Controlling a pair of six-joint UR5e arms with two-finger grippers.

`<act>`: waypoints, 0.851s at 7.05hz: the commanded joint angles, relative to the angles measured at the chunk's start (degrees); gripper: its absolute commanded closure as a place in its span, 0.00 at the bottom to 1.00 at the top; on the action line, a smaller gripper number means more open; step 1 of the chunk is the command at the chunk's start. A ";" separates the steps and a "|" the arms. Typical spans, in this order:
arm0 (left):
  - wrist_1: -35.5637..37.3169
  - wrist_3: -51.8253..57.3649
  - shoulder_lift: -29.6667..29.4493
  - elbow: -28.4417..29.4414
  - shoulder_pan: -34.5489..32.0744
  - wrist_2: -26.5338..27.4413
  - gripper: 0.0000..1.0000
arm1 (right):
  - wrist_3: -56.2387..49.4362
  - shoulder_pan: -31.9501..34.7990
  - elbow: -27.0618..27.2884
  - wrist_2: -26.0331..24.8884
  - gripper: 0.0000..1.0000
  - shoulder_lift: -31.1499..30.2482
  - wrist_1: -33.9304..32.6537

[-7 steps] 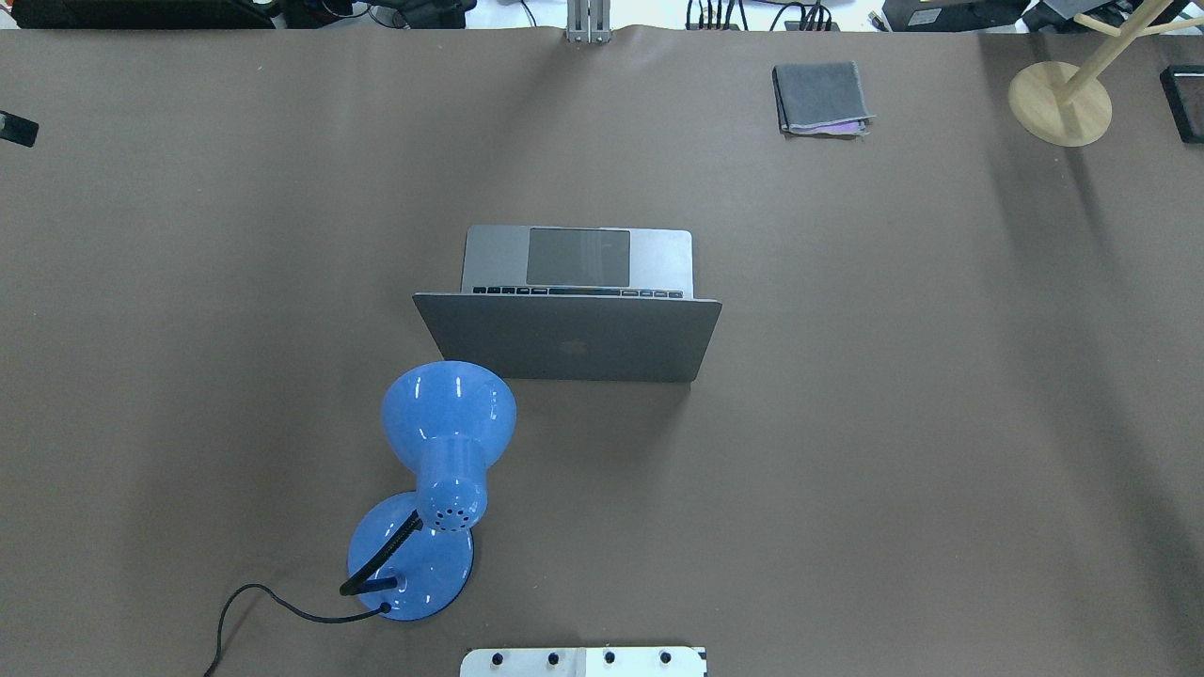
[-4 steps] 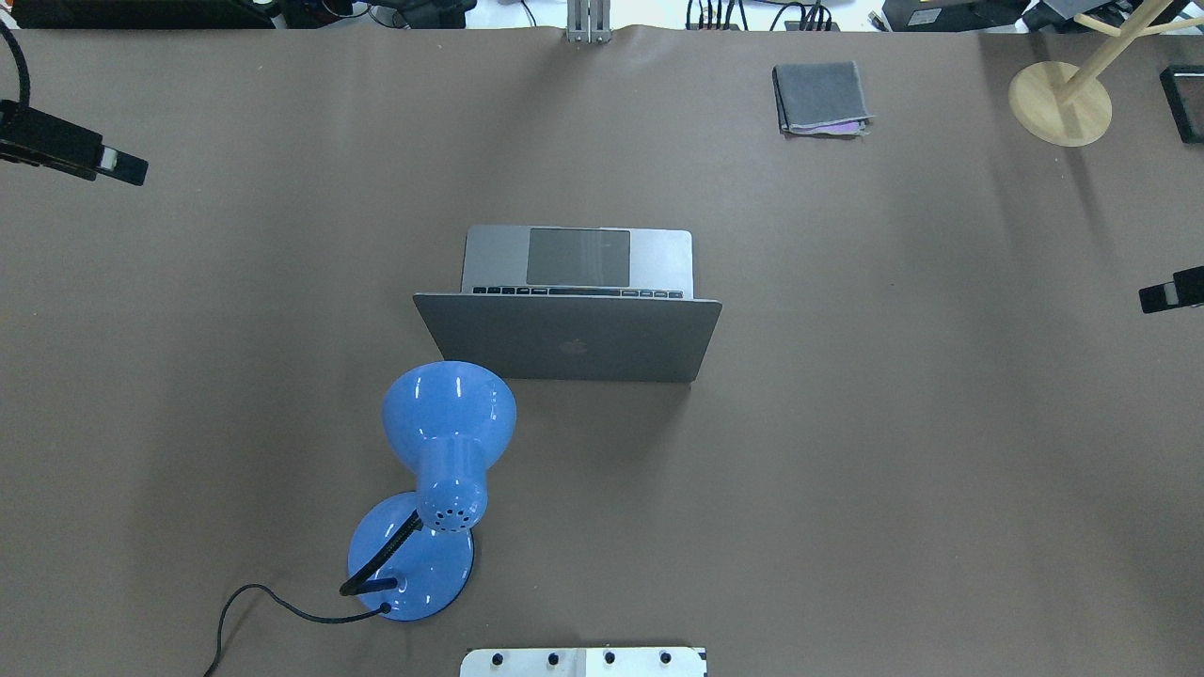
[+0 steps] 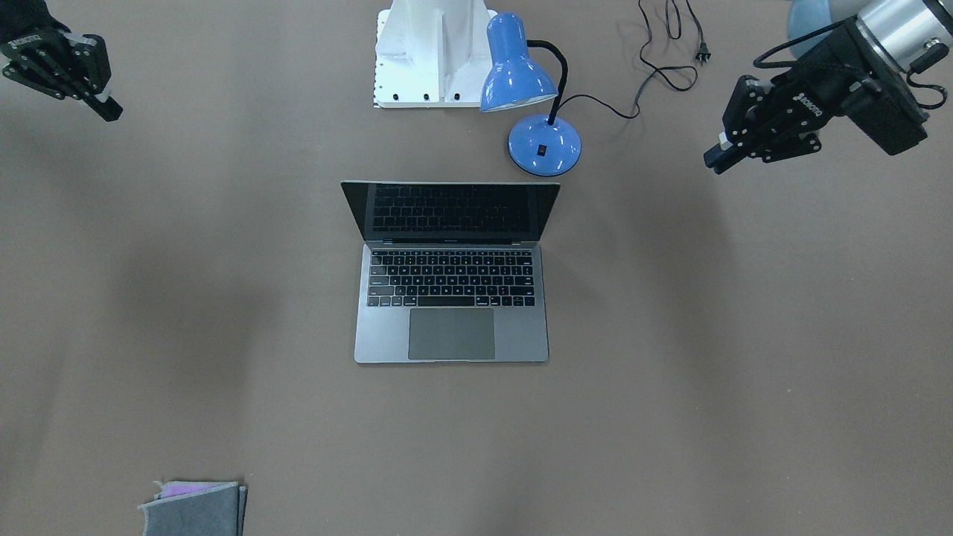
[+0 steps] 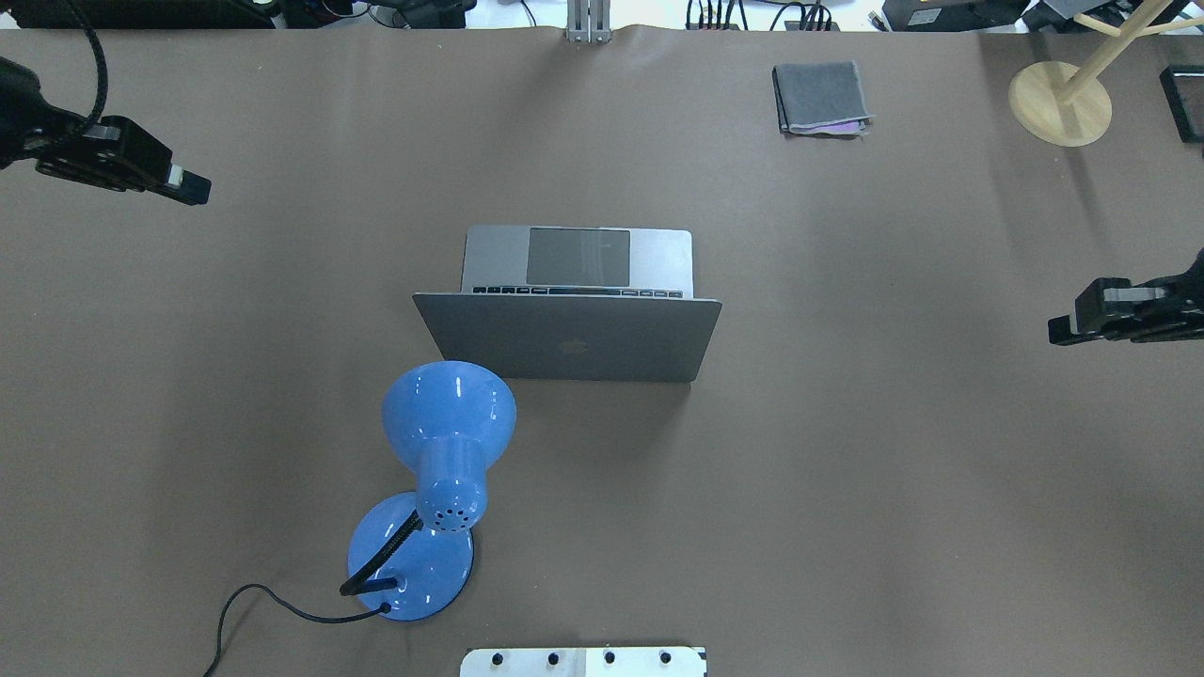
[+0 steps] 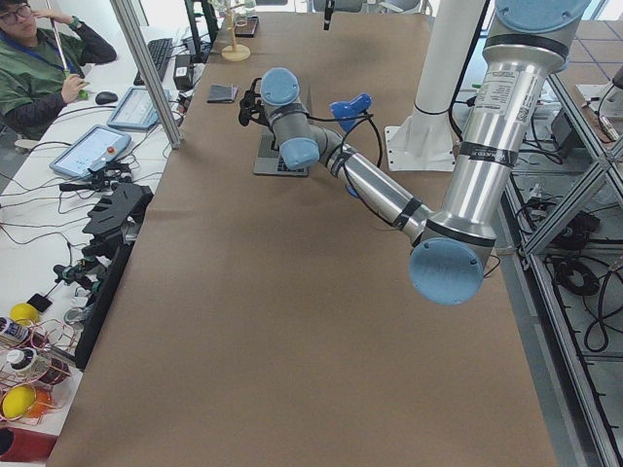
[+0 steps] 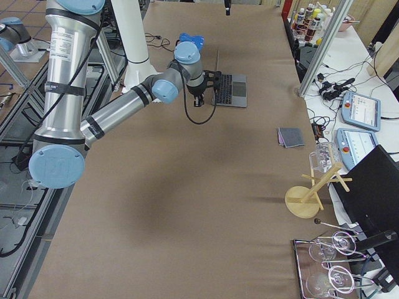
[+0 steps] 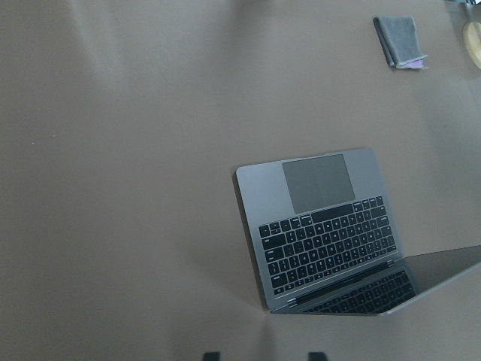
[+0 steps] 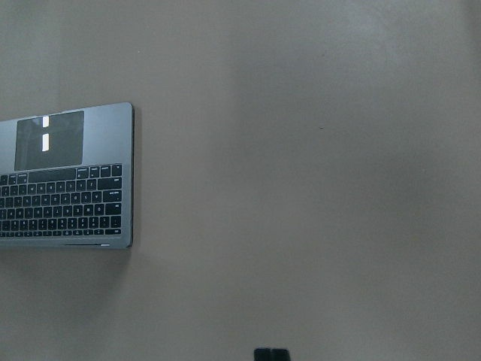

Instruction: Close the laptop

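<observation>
Close laptop | laptop (image 4: pixel 564 343) open, lid upright, hinge running side to side | left gripper (image 4: pixel 196 190) fingers apart, nearer, laptop inboard of it | right gripper (image 4: pixel 1058 331) pinched together, farther

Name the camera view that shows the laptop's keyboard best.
Exterior front-facing: the laptop opens toward that camera, its keyboard whole and square. Left wrist shows it whole but skewed; right wrist crops it; overhead, the lid hides most; side views show it tiny.
</observation>
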 commanded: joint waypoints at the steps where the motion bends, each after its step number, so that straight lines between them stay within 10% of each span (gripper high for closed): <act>1: 0.37 -8.14 -2.16 0.01 3.85 1.29 1.00 | 9.63 -8.30 3.61 -8.16 1.00 4.21 -9.63; 3: 2.91 -12.18 -3.13 -0.07 7.62 4.11 1.00 | 15.77 -16.27 4.77 -16.12 1.00 26.81 -38.40; 6: 10.10 -15.63 -8.04 0.01 11.23 5.34 1.00 | 20.46 -23.95 4.42 -20.99 1.00 33.42 -43.82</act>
